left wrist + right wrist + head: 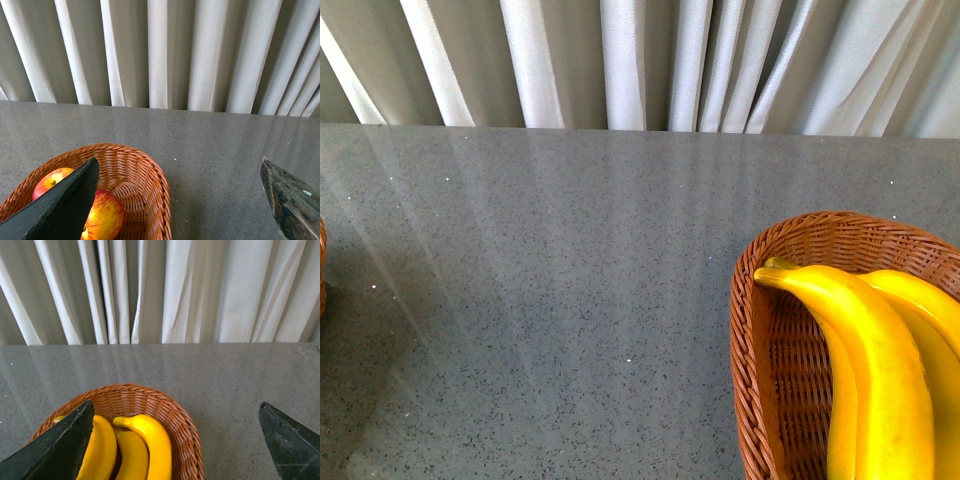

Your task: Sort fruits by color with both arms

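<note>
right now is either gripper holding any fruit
No. Both the left gripper and right gripper are open with nothing between their fingers; the apples and bananas lie in baskets.

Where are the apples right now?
Both apples sit in a wicker basket on the robot's left side, seen only in the left wrist view.

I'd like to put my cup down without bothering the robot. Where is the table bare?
The grey table is bare across its middle, from the curtain at the back to the near edge, and left of the banana basket. It is crowded in that basket, full of bananas, and in the apple basket at the far left, holding apples.
</note>
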{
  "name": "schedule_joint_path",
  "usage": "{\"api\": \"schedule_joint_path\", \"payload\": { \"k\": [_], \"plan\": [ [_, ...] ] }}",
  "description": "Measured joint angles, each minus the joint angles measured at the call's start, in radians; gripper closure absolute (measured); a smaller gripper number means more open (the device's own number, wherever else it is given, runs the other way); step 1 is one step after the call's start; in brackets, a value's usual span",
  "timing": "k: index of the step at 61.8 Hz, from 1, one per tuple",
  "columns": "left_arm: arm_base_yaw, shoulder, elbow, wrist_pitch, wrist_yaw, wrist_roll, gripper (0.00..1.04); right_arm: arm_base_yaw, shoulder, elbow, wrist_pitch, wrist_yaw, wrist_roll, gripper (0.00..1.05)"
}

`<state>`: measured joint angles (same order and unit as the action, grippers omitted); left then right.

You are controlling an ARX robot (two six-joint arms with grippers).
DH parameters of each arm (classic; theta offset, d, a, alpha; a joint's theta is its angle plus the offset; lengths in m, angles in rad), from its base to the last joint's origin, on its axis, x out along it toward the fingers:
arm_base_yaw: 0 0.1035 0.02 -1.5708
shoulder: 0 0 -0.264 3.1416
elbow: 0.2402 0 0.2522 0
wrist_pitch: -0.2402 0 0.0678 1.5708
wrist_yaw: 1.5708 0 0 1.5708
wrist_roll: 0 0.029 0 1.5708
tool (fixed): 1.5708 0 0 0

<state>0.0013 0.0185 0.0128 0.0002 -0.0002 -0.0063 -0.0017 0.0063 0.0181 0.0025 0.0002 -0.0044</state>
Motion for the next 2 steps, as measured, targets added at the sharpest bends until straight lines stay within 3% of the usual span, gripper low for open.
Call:
{"api": "schedule_joint_path", "payload": {
  "k": [2],
  "plan": [
    [0.0, 0.0, 0.0, 0.0, 0.0, 0.0, 0.09, 0.0, 0.0, 0.0, 0.0, 0.0, 0.0, 0.09]
  ]
}}
